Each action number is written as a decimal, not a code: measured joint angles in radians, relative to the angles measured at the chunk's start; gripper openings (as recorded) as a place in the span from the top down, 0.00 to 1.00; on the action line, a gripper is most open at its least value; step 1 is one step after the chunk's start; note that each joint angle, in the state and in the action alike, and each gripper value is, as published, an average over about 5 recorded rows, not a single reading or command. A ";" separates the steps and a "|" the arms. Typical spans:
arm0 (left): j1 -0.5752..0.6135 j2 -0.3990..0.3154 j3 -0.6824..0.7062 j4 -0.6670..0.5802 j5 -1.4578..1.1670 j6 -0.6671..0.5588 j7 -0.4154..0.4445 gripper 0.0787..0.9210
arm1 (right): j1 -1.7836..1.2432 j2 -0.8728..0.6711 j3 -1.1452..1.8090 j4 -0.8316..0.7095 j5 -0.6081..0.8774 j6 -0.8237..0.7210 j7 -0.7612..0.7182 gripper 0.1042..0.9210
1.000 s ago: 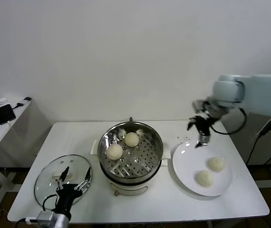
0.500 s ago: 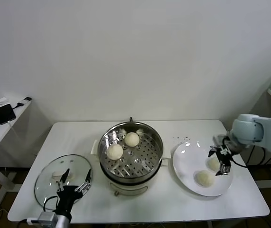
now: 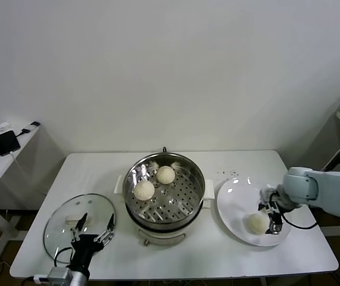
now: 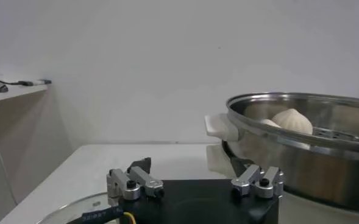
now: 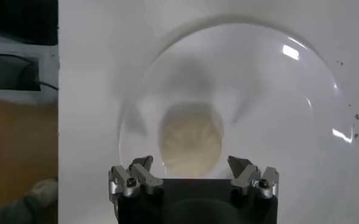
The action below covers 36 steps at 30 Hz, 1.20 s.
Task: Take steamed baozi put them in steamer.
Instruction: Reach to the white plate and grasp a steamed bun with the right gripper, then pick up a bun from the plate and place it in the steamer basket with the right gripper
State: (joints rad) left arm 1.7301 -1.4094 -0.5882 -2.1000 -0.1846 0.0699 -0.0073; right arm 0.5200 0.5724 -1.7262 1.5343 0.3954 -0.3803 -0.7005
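Note:
The steamer (image 3: 165,210) stands mid-table with two baozi on its perforated tray, one (image 3: 144,189) nearer the left and one (image 3: 165,174) behind it. The white plate (image 3: 235,199) lies to its right with one baozi (image 3: 256,222) showing. My right gripper (image 3: 270,213) is low over the plate and hides the other baozi in the head view. In the right wrist view the nearer baozi (image 5: 191,145) lies on the plate (image 5: 277,91) just ahead of my open right gripper (image 5: 190,162), apart from the fingers. My left gripper (image 3: 91,235) is parked open at the front left.
The glass lid (image 3: 62,215) lies flat at the front left under my left gripper (image 4: 194,173). The steamer rim (image 4: 301,109) and a baozi (image 4: 294,120) show in the left wrist view. A side shelf with a phone (image 3: 6,142) stands far left.
My right arm has come down from above the plate's back edge to low over the plate, covering the farther baozi. The left arm, steamer and buns have not moved.

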 measured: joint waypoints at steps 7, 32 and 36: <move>-0.001 0.000 -0.006 -0.004 0.000 0.002 0.000 0.12 | -0.059 0.013 0.047 -0.019 -0.012 -0.016 0.017 0.12; -0.006 -0.003 -0.005 -0.019 -0.001 0.011 -0.001 0.12 | 0.124 0.065 0.009 -0.054 0.003 0.060 -0.085 0.37; -0.006 -0.003 -0.005 -0.023 -0.001 0.011 0.000 0.12 | 0.274 0.128 -0.030 -0.077 0.031 0.136 -0.142 0.36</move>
State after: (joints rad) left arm 1.7242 -1.4120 -0.5929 -2.1230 -0.1851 0.0809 -0.0078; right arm 0.7938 0.7000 -1.7561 1.4570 0.4264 -0.2446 -0.8421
